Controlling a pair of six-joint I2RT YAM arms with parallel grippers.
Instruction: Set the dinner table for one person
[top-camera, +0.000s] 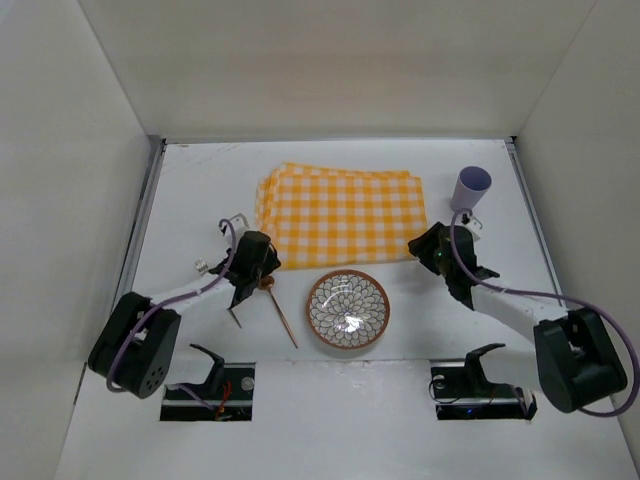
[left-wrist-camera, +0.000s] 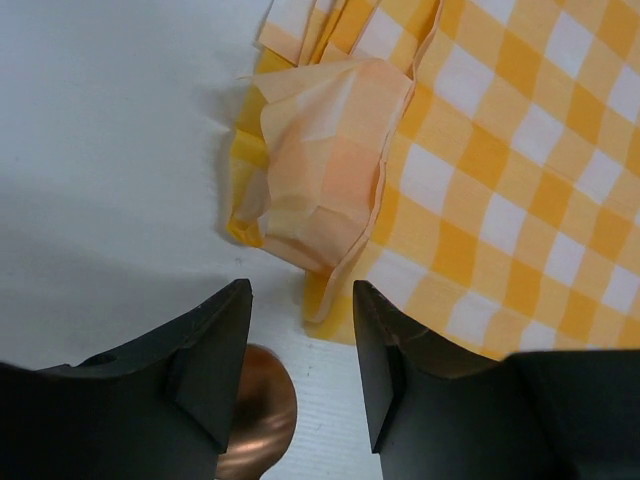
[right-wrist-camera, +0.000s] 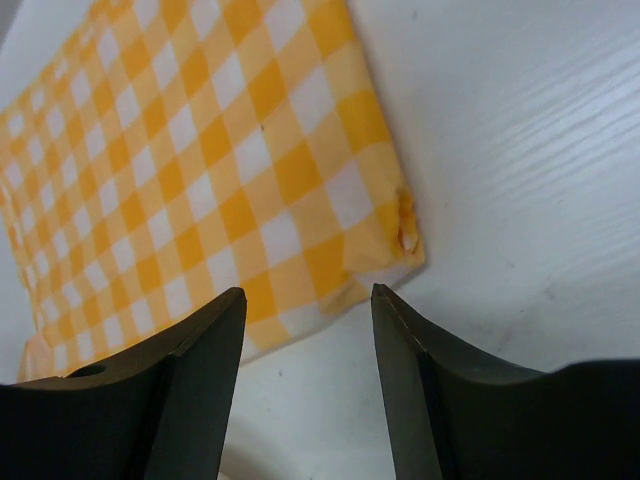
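Note:
The white dinner table (top-camera: 200, 190) carries a folded yellow-and-white checked cloth (top-camera: 342, 215) at the back middle. A patterned bowl (top-camera: 348, 308) sits in front of the cloth. A copper spoon (top-camera: 280, 314) and a fork (top-camera: 236, 316) lie left of the bowl. A lilac cup (top-camera: 470, 187) stands at the back right. My left gripper (top-camera: 262, 266) is open and empty over the cloth's near left corner (left-wrist-camera: 310, 190), with the spoon's bowl (left-wrist-camera: 262, 415) under its left finger. My right gripper (top-camera: 425, 247) is open and empty by the cloth's near right corner (right-wrist-camera: 395, 235).
Grey rails run along the table's left edge (top-camera: 143, 215) and right edge (top-camera: 528, 210). White walls enclose the back and sides. The fork's tines show behind the left arm.

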